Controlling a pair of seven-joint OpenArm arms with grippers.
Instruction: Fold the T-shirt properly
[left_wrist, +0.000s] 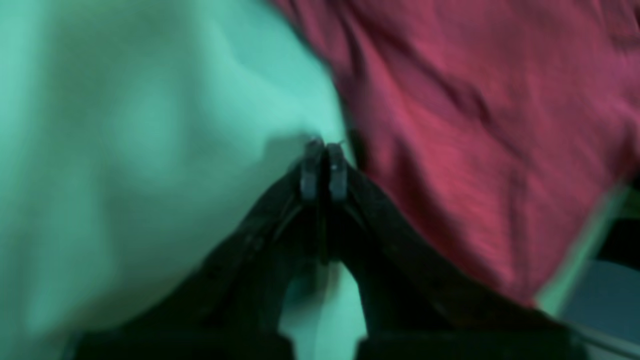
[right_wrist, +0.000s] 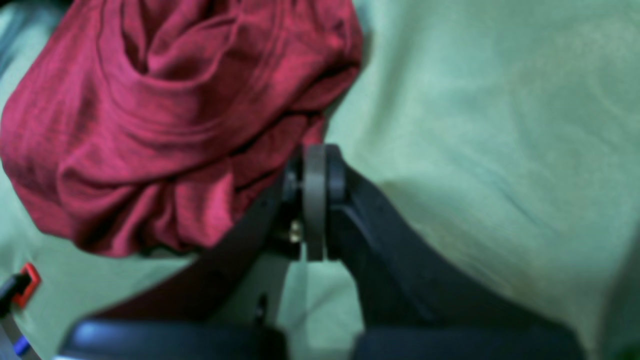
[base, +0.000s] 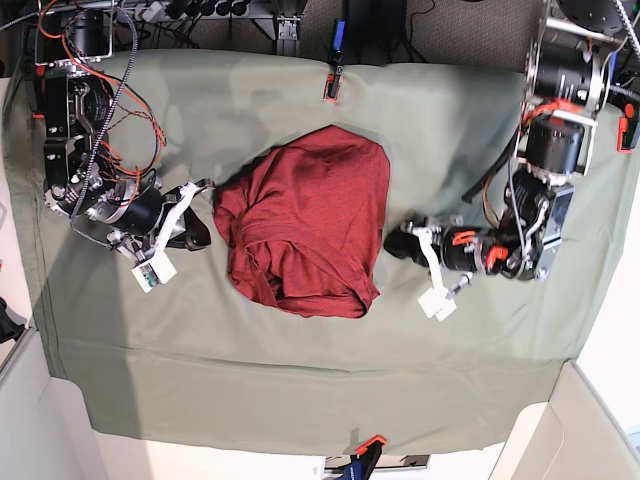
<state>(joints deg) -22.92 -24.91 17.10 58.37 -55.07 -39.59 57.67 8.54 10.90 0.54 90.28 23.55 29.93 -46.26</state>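
The dark red T-shirt (base: 305, 225) lies crumpled in a rumpled heap in the middle of the sage-green table cloth (base: 450, 120). My left gripper (left_wrist: 324, 150) is shut with nothing between its fingers, over the green cloth just beside the T-shirt (left_wrist: 475, 125); in the base view this left gripper (base: 397, 245) sits at the heap's right edge. My right gripper (right_wrist: 315, 152) is also shut and empty, its tips close to the bunched folds of the T-shirt (right_wrist: 165, 125). From the base view the right gripper (base: 203, 235) stands at the heap's left edge.
A red clamp (base: 330, 85) pins the cloth at the back edge and an orange one (base: 368, 445) at the front edge. The same red clamp (right_wrist: 27, 282) shows in the right wrist view. Loose cables and electronics (base: 90, 90) crowd the back left corner.
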